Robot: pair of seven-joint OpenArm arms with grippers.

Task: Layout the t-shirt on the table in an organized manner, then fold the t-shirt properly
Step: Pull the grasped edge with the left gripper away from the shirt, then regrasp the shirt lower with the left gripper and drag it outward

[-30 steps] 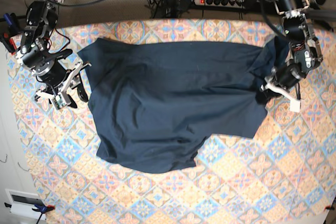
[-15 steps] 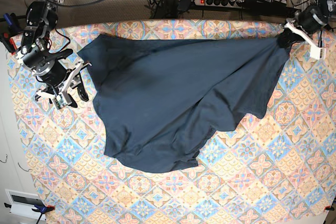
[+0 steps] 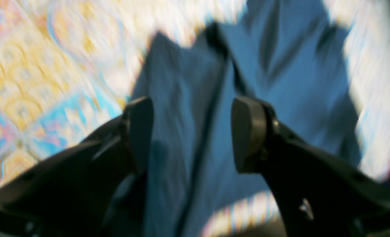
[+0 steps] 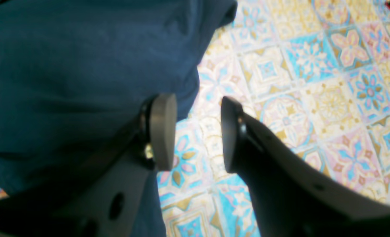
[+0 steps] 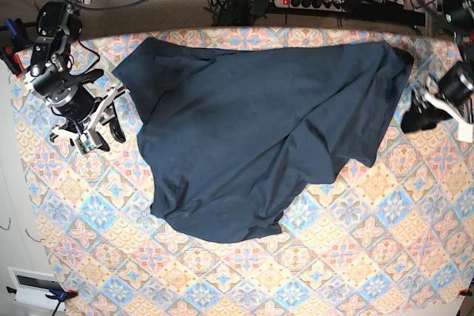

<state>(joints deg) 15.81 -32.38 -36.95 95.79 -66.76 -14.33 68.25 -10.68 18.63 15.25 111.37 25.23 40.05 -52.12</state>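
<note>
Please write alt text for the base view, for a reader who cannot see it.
A dark navy t-shirt lies spread, still wrinkled, on a table covered with pastel tile-patterned cloth. The left gripper and the right gripper sit beside opposite edges of the shirt, holding nothing.

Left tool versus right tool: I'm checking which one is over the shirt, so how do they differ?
The left tool has t-shirt fabric showing between its open jaws; the right tool frames patterned table, the shirt edge beside one finger. The left view is blurred, the right sharp. Both stand open, gripping nothing.
</note>
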